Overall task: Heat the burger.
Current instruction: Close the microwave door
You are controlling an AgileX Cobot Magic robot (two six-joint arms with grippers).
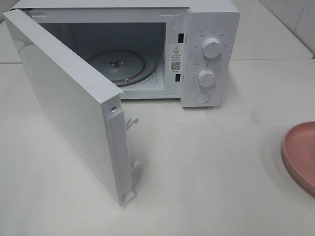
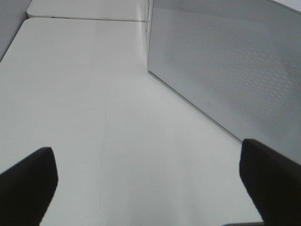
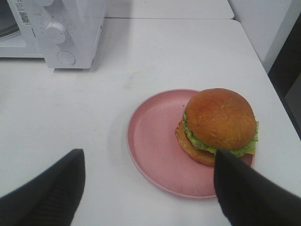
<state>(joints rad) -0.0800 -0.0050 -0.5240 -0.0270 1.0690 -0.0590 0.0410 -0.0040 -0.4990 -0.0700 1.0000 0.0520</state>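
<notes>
You are working over a smooth white table [image 1: 206, 187], matte and bare between the objects. At left the microwave [image 1: 211, 29] door [image 1: 64, 103] is swinging wide, its latch hooks jutting out — a glass turntable [image 1: 118, 66] is lying inside. The left gripper [image 2: 148, 181] is hanging beside the door's dotted panel, fingers fully apart, holding nothing. At right the glossy domed burger [image 3: 218, 125] is sitting on the round pink plate [image 3: 155, 141] near the table edge; the right gripper [image 3: 148, 186] is hovering wide apart — empty.
</notes>
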